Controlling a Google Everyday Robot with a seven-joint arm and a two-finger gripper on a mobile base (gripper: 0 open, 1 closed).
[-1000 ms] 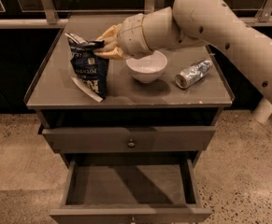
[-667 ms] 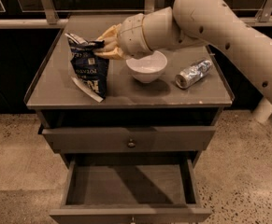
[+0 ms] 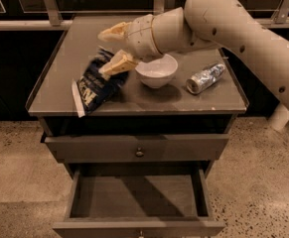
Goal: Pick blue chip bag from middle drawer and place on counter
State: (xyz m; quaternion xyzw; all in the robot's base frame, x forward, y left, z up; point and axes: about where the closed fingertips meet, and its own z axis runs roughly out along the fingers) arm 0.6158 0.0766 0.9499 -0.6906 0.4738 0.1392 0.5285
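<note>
The main part of the job looks done. The blue chip bag (image 3: 97,86) lies on the worktop (image 3: 79,43), just below the gripper (image 3: 103,53), crumpled and tilted, with its white edge strip sticking slightly past the front rim. The gripper hovers over the bag's upper end with its two fingers spread apart. The lower finger (image 3: 116,66) is right against the foil or just above it, and I can't tell which. Nothing appears to be clamped between the fingers, so I judge the bag has been let go.

The middle drawer (image 3: 134,198), well below the gripper, is pulled out and its grey bottom is bare. What probably remains is lifting the arm (image 3: 233,24) away. Because the bag's corner overhangs the edge, a snag on the foil could drag it off.

The worktop is a flat grey-brown matte top with a thin raised rim. Just to the right of the gripper and partly under the wrist sits a white bowl (image 3: 156,71). Further right, a silver can (image 3: 205,78) lies on its side. The knobbed drawer (image 3: 183,147), between the worktop and the open drawer, is closed.

The cabinet stands on a speckled stone floor (image 3: 258,182). Behind the gripper, a dark wall with pale metal rails (image 3: 49,4) runs across the back.
</note>
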